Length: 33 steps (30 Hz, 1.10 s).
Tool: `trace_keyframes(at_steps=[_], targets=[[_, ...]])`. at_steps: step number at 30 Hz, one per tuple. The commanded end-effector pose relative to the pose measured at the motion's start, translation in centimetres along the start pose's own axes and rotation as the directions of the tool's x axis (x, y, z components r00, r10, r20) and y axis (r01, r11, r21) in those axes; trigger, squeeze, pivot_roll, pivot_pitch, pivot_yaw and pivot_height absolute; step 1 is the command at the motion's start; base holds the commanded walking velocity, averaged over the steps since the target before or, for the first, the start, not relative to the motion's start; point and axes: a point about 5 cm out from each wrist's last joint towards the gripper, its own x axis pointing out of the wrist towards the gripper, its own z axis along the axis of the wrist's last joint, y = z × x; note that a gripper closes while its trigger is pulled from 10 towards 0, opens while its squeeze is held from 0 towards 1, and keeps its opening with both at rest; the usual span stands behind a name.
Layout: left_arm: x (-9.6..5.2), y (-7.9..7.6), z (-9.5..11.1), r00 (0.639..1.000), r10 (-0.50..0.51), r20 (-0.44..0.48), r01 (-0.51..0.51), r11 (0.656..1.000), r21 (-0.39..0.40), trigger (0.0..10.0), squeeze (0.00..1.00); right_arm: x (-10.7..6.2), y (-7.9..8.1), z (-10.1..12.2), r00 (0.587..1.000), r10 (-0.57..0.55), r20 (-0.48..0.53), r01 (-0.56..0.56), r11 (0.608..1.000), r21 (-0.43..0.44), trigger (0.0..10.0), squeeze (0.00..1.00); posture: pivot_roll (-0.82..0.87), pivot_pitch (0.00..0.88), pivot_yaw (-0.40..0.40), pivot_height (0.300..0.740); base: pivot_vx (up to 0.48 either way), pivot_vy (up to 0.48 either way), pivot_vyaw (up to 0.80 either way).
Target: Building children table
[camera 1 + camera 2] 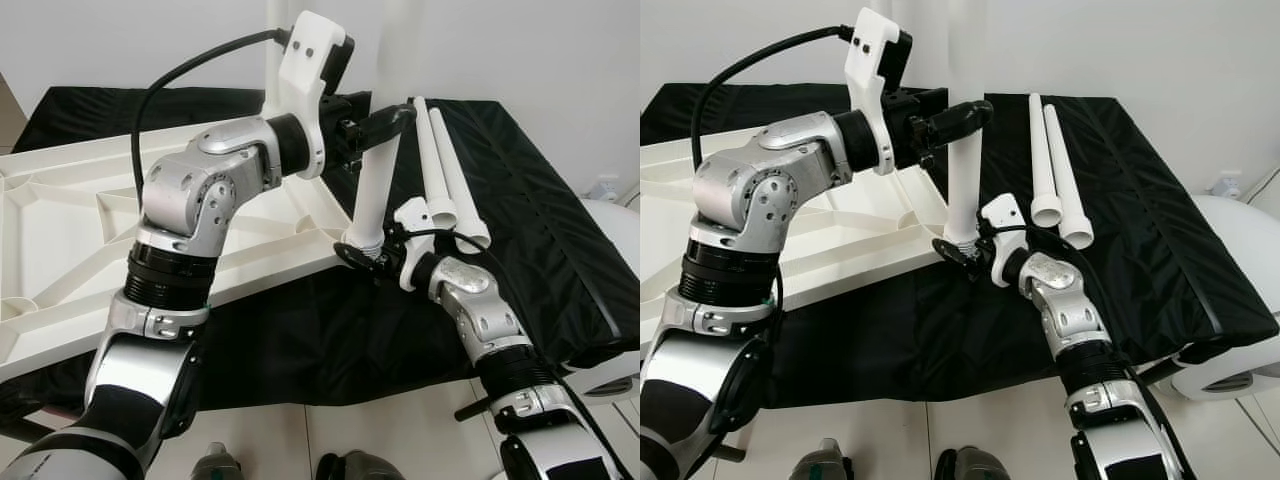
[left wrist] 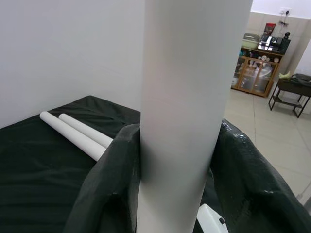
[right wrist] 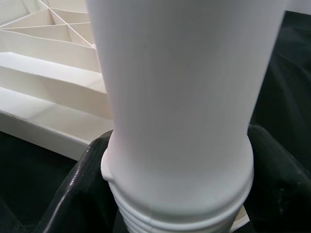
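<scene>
The white children's table top (image 1: 60,230) lies upside down, ribs showing, on a black cloth at the left. A white table leg (image 1: 373,190) stands nearly upright at its near right corner. My left gripper (image 1: 392,120) is shut on the leg's upper part, and its black fingers (image 2: 109,187) wrap both sides of the tube. My right gripper (image 1: 362,258) is shut on the leg's lower end, just above the threaded end (image 3: 180,213), beside the table top's edge (image 3: 43,63). Two more white legs (image 1: 442,170) lie side by side on the cloth behind.
The black cloth (image 1: 520,230) covers a low surface and drops off at its front edge. A white rounded object (image 1: 612,215) sits at the right. My feet (image 1: 345,466) stand on tiled floor. Further off in the room stands a wooden cabinet (image 2: 255,73).
</scene>
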Motion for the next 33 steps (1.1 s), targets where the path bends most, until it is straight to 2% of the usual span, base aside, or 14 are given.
trace_keyframes(at_steps=[1, 2, 3, 8, 9, 14, 20, 21, 26, 29, 33], targets=[[0.5, -0.4, -0.1, 0.999, -0.036, -0.022, 0.036, 0.999, 0.012, 0.0, 0.0, 0.1, -0.4, 0.7, 1.0, -0.012, 0.014, 0.012, 1.0, -0.012, 10.0, 0.0, 0.04, 0.0, -0.052, 0.74, 0.0, 0.0, 0.0], [0.6, -0.4, 0.0, 0.999, -0.03, -0.025, 0.03, 0.999, 0.018, 0.0, 0.0, 0.1, -0.4, 0.6, 1.0, -0.014, 0.012, 0.014, 1.0, -0.001, 10.0, 0.0, 0.04, 0.0, -0.053, 0.74, 0.0, 0.0, 0.0], [0.6, -0.3, -0.1, 0.999, -0.021, -0.033, 0.022, 0.999, 0.029, 10.0, 0.0, 0.1, -0.4, 0.6, 1.0, -0.017, 0.012, 0.016, 1.0, 0.005, 10.0, 0.0, 0.04, 0.0, -0.053, 0.74, 0.0, 0.0, 0.0], [0.7, -0.1, -0.1, 0.999, 0.0, -0.041, 0.002, 0.999, 0.041, 10.0, 0.0, 0.2, -0.8, 0.7, 0.998, -0.064, 0.026, 0.063, 0.997, 0.038, 10.0, 0.01, 0.04, 0.0, -0.056, 0.74, 0.0, 0.0, 0.0], [0.7, 0.0, -0.1, 0.999, 0.007, -0.041, -0.005, 0.999, 0.044, 10.0, 0.0, 0.2, -0.9, 0.8, 0.997, -0.067, 0.03, 0.065, 0.997, 0.05, 10.0, 1.0, 0.04, 0.0, -0.056, 0.74, 0.0, 0.0, 0.0], [0.6, 0.2, 0.0, 0.999, 0.03, -0.042, -0.028, 0.998, 0.055, 10.0, 0.0, 0.2, -0.8, 1.0, 0.997, -0.058, 0.046, 0.055, 0.997, 0.057, 10.0, 1.0, 0.04, 0.0, -0.058, 0.74, 0.0, 0.0, 0.0], [0.3, 1.0, -0.2, 0.994, 0.097, -0.041, -0.094, 0.993, 0.069, 10.0, 0.0, 0.5, -1.1, 1.7, 0.987, -0.131, 0.088, 0.129, 0.991, 0.032, 10.0, 1.0, 0.04, 0.0, -0.06, 0.74, 0.0, 0.0, 0.0], [0.2, 1.2, -0.2, 0.993, 0.112, -0.04, -0.109, 0.991, 0.072, 10.0, 0.0, 0.6, -1.2, 1.9, 0.983, -0.156, 0.095, 0.153, 0.988, 0.033, 10.0, 0.0, 0.04, 0.0, -0.06, 0.74, 0.0, 0.0, 0.0], [0.0, 1.7, 0.0, 0.986, 0.167, -0.031, -0.163, 0.982, 0.09, 10.0, 0.0, 1.1, -1.2, 2.4, 0.966, -0.231, 0.118, 0.227, 0.973, 0.047, 10.0, 0.0, 0.04, 0.0, -0.063, 0.74, 0.0, 0.0, 0.0], [-0.1, 2.2, 0.4, 0.973, 0.232, -0.006, -0.23, 0.965, 0.127, 10.0, 0.0, 1.6, -0.9, 3.0, 0.946, -0.293, 0.137, 0.29, 0.956, 0.037, 10.0, 0.0, 0.04, 0.0, -0.064, 0.74, 0.0, 0.0, 0.0], [-0.1, 2.2, 0.5, 0.97, 0.242, -0.001, -0.239, 0.961, 0.135, 10.0, 0.0, 1.7, -0.9, 3.1, 0.943, -0.301, 0.141, 0.299, 0.954, 0.034, 10.0, 0.0, 0.04, 0.0, -0.064, 0.74, 0.0, 0.0, 0.0]])
